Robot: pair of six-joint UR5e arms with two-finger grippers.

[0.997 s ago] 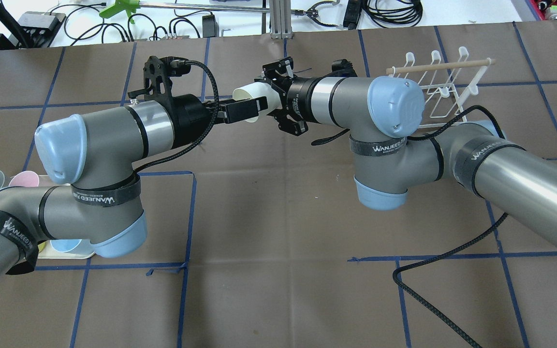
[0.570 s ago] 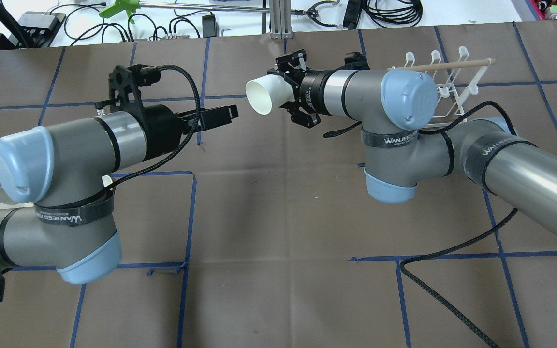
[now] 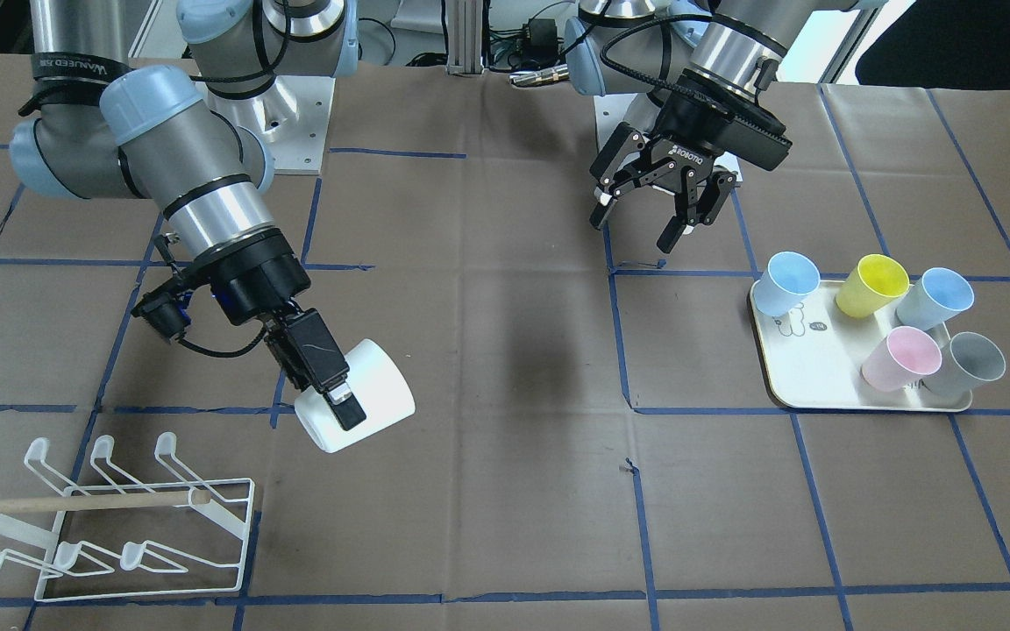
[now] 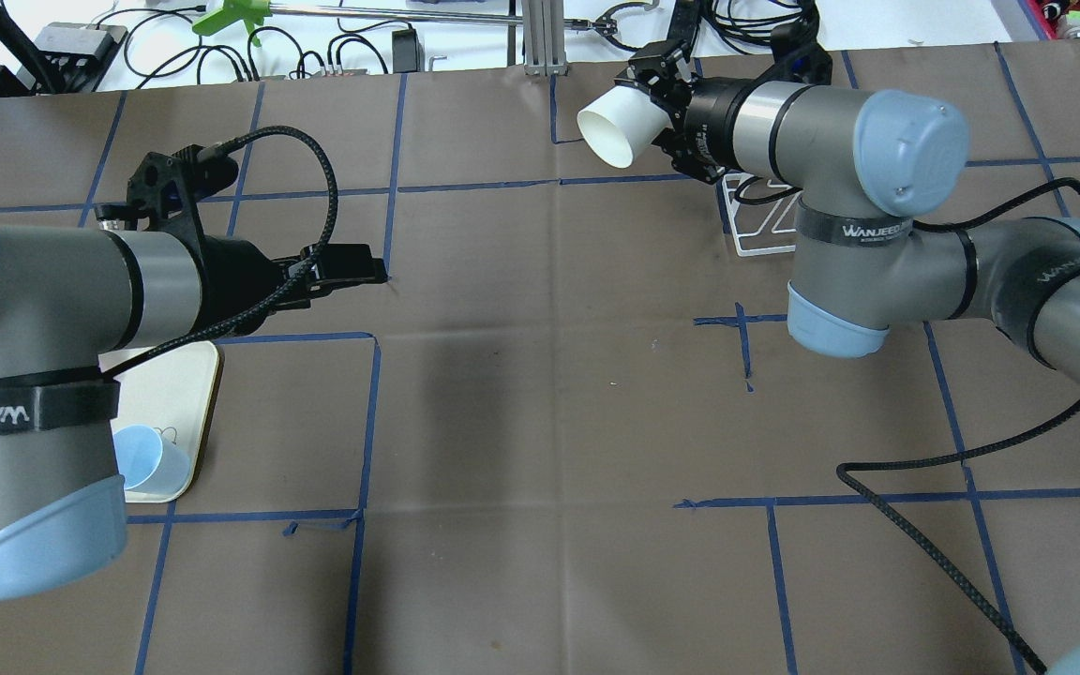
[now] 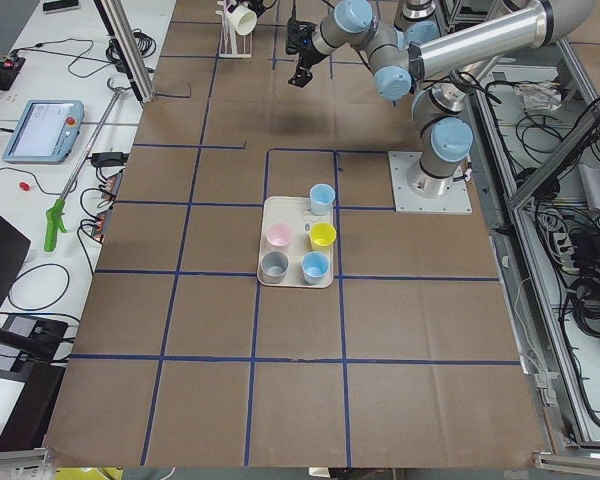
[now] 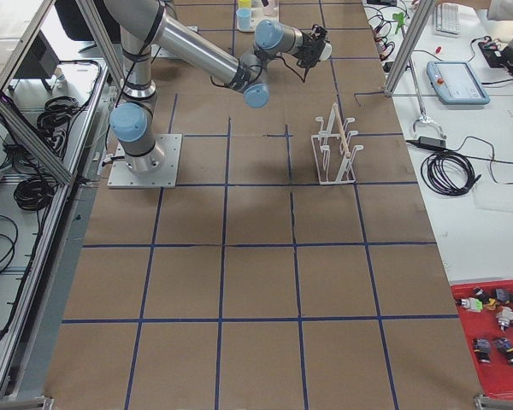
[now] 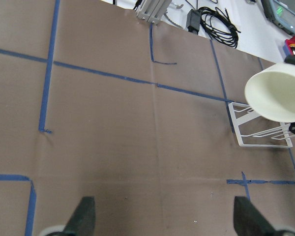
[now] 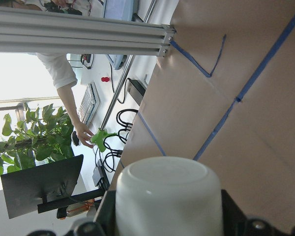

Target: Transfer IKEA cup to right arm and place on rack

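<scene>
Handover done: right gripper (image 3: 345,396) clamps white plastic cup (image 3: 375,396) lower left, left gripper (image 3: 636,232) splayed empty; white wire rack (image 3: 75,503) unloaded.

Cup (image 3: 378,393) white; rack (image 3: 223,519) white, dowel (image 3: 75,503) pale wood; table (image 3: 505,491) brown, blue tape grid (image 3: 707,410); tray (image 3: 807,372) cream

The white cup (image 5: 242,20) hangs far beyond the cream tray (image 5: 280,208) of coloured cups (image 5: 323,235).
</scene>
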